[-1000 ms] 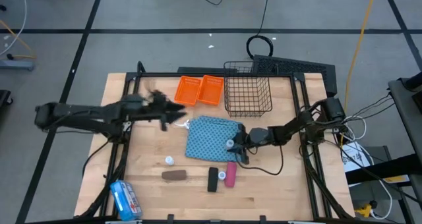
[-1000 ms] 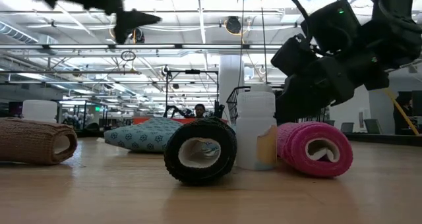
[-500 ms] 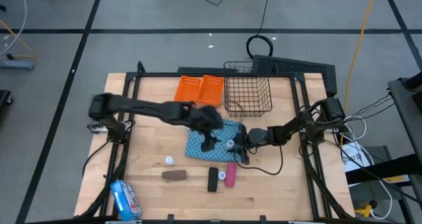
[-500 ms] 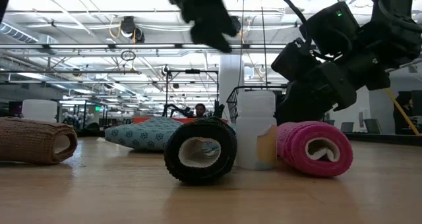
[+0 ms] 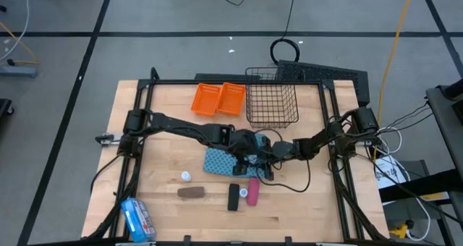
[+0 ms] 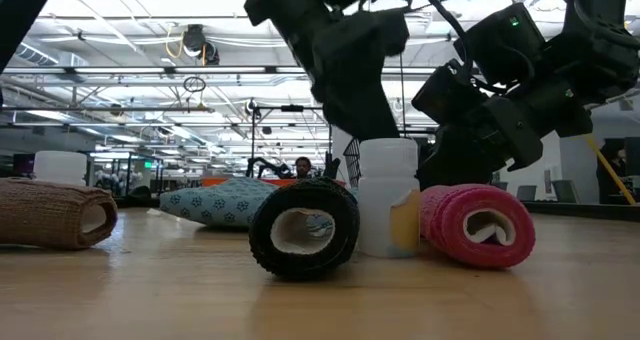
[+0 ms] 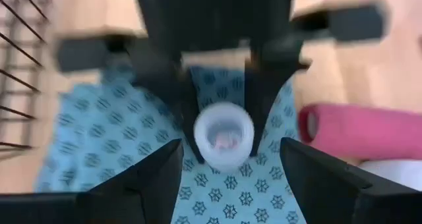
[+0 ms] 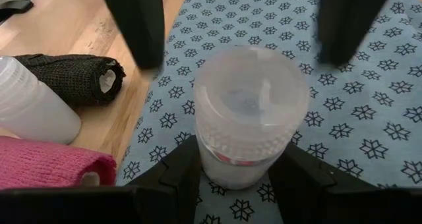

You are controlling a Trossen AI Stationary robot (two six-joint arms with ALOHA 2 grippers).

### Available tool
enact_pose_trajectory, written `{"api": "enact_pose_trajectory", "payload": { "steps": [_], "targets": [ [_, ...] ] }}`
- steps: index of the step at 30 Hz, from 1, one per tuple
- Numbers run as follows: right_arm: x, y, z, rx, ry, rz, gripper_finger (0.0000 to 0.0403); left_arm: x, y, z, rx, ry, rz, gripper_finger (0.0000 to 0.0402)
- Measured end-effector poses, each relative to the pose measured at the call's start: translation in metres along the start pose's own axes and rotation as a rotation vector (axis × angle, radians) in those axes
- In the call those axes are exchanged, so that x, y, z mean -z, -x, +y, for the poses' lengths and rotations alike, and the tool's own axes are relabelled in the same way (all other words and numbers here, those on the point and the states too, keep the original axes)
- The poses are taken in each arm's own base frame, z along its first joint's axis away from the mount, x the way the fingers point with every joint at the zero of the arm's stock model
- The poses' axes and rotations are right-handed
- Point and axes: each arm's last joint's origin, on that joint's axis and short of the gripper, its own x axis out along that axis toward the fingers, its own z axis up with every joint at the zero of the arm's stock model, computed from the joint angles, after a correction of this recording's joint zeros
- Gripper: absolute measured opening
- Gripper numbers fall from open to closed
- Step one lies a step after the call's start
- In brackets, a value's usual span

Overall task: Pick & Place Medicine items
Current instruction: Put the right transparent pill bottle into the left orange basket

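A small white round bottle (image 8: 250,115) with a translucent cap sits over the blue patterned cloth (image 5: 221,159), between the fingers of my right gripper (image 8: 236,155), which reaches in from the table's right (image 5: 263,158). My left gripper (image 7: 231,145) hangs open just above the same bottle (image 7: 224,135), one finger to each side and apart from it (image 8: 241,26). A second white bottle (image 6: 388,195), a pink roll (image 5: 253,190), a black roll (image 5: 234,197) and a brown roll (image 5: 192,192) lie on the wood. Another small white bottle (image 5: 186,176) stands to their left. My right gripper pinches the bottle's lower body (image 8: 231,174), below the cap, between its two fingers (image 8: 181,174). They come at it roughly level from the table's right. The bottle stands upright in the hold. I cannot tell whether its base rests on the cloth.
Two orange trays (image 5: 218,99) and a wire basket (image 5: 273,105) stand at the far edge. A blue and white packet (image 5: 136,218) lies at the near left corner. Bare wood lies left of the cloth and along the near edge.
My left arm has swung from the table's far left across to the centre and come down over the cloth, ending with its open gripper above the bottle that my right gripper holds. The bottle and the rolls have stayed in place.
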Motion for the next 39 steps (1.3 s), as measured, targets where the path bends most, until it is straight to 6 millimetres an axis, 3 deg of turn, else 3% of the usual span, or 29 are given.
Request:
{"api": "enact_pose_trajectory", "payload": {
  "steps": [16, 27, 33, 39],
  "targets": [
    [0.002, 0.0, 0.0, 0.003, -0.006, 0.021, 0.0143, 0.006, -0.029, 0.004, -0.017, 0.024, -0.009, 0.0233],
    [0.002, 0.0, 0.0, 0.003, -0.004, 0.02, 0.0143, 0.003, -0.021, 0.004, -0.019, 0.029, -0.016, 0.0177],
    [0.0, 0.0, 0.0, 0.004, -0.001, 0.005, 0.0143, 0.0, -0.009, 0.003, -0.02, 0.028, -0.021, 0.0171],
    [0.001, 0.0, 0.0, 0.002, -0.003, 0.009, 0.0143, 0.0, -0.01, 0.003, -0.021, 0.024, -0.02, 0.0171]
  ]
}}
